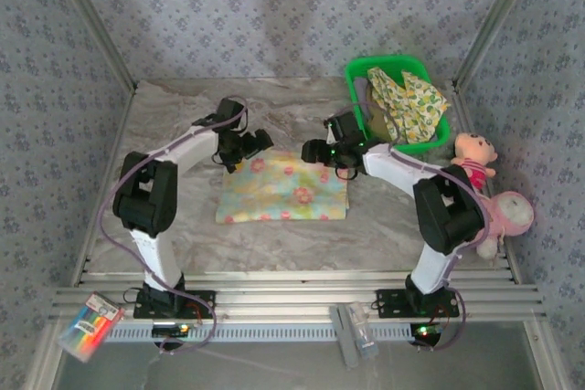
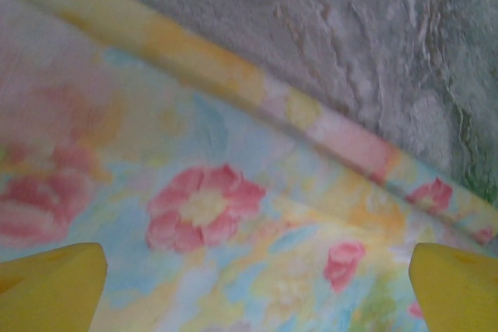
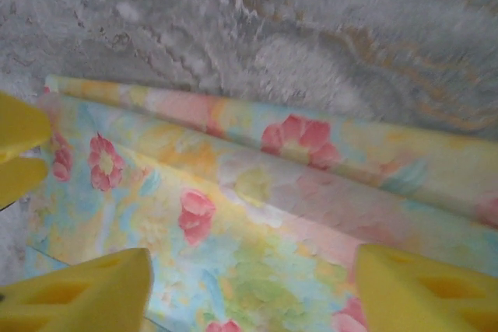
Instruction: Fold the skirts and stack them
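Observation:
The pastel floral skirt point(image 1: 283, 189) lies folded flat in the middle of the table. My left gripper point(image 1: 239, 157) hovers over its far left corner. In the left wrist view it is open point(image 2: 255, 270), with the flowered cloth point(image 2: 202, 207) between the yellow fingertips point(image 2: 54, 285). My right gripper point(image 1: 320, 154) is at the far right corner. Its yellow fingers point(image 3: 93, 293) stand apart point(image 3: 253, 270) just above the cloth's folded edge point(image 3: 257, 192), gripping nothing. The fruit-print skirt point(image 1: 407, 98) lies crumpled in the green basket point(image 1: 393, 63).
The green basket stands at the back right of the grey marbled table point(image 1: 174, 226). Two pink plush toys point(image 1: 473, 154) point(image 1: 507, 216) sit along the right edge. A colourful packet point(image 1: 89, 324) lies to the left of the left arm's base.

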